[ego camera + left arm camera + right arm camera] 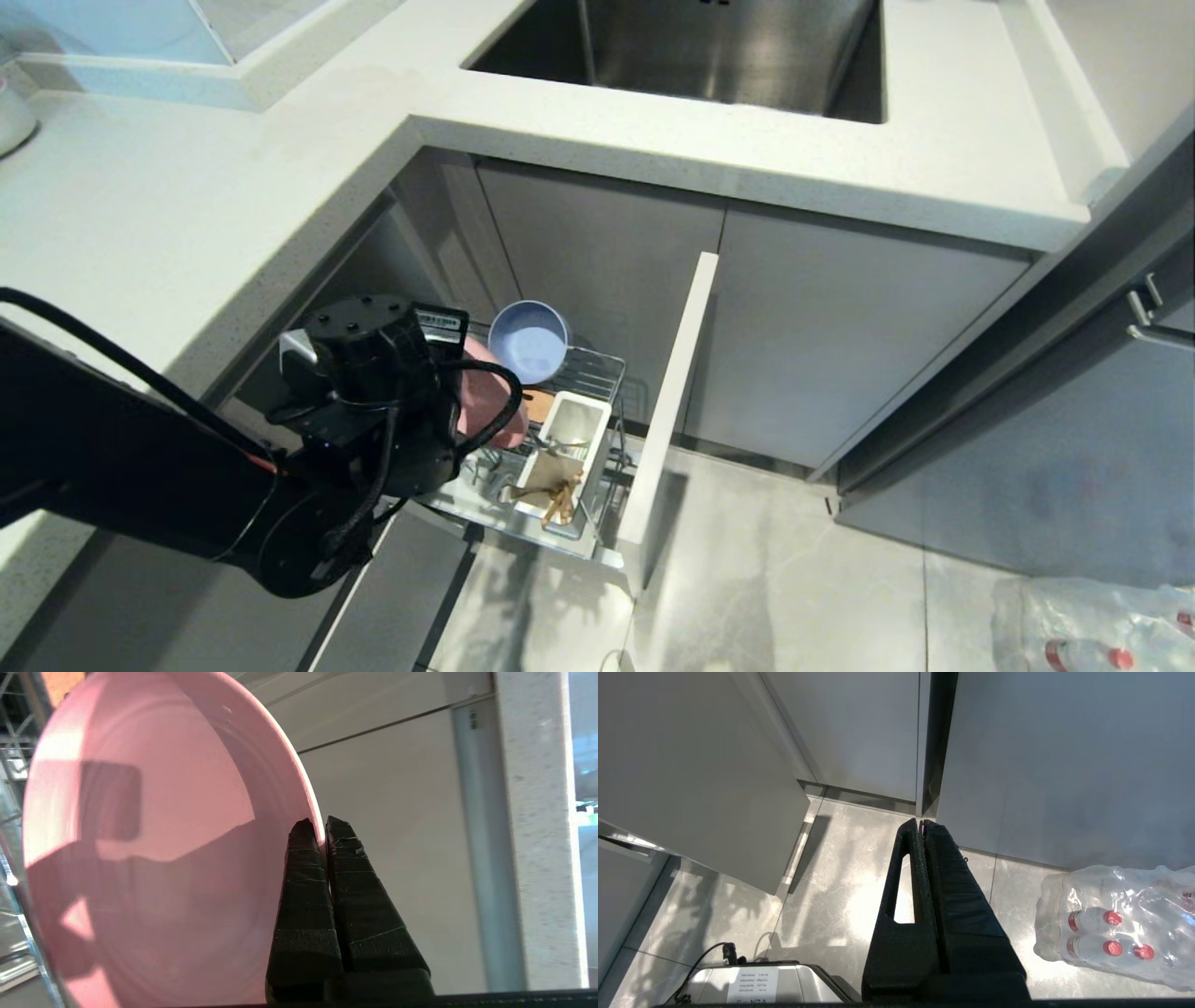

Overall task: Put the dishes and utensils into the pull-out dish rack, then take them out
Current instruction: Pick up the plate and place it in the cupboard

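Observation:
The chrome pull-out dish rack [597, 369] stands drawn out below the counter, its grey front panel [667, 411] edge-on. A blue-grey bowl [528, 342] stands on edge at the rack's back. The pink plate [487, 408] is upright in the rack, mostly hidden behind my left arm. My left gripper [321, 822] is shut on the pink plate's [154, 849] rim, one finger on each face. The white utensil cup [569, 446] holds light wooden chopsticks [558, 499] and a silver utensil [558, 448]. My right gripper [922, 822] hangs shut and empty over the floor, out of the head view.
A white counter [187, 205] with a steel sink [691, 47] runs above the rack. Grey cabinet doors [822, 327] close in behind and to the right. A shrink-wrapped pack of bottles [1120, 924] lies on the tiled floor at the right.

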Controlling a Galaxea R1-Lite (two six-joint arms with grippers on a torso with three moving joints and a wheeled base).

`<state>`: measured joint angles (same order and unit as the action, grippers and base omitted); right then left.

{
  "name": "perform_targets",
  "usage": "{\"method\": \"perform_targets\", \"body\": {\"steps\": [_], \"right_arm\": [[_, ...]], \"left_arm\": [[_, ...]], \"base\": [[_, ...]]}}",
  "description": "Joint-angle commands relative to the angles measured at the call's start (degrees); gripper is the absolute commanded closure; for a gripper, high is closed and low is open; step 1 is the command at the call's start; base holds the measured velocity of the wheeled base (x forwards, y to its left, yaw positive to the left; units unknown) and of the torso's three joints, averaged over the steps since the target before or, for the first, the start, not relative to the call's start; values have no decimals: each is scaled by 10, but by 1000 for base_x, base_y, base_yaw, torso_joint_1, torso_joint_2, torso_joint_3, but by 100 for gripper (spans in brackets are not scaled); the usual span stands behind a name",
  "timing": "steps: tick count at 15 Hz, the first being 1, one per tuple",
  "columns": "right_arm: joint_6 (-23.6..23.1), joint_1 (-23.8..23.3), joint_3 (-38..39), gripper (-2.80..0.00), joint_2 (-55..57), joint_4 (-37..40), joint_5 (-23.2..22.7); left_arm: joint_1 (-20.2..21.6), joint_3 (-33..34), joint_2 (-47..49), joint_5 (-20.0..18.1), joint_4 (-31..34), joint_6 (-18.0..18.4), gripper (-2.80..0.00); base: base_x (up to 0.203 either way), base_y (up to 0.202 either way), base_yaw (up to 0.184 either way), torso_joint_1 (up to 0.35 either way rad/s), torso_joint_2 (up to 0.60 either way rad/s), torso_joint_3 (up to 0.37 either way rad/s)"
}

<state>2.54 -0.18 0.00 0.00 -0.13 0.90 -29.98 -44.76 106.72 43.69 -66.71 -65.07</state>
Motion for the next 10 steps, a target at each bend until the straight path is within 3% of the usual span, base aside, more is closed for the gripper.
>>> {"method": "perform_targets", "body": {"steps": [1,10], "right_arm": [[0,0,0,0,0,0,0],[0,0,0,0,0,0,0]], "left_arm": [[0,0,7,3,-3,-3,0],[6,0,32,5,-3,-1,0]], "base": [[0,0,0,0,0,0],[0,0,0,0,0,0]]}}
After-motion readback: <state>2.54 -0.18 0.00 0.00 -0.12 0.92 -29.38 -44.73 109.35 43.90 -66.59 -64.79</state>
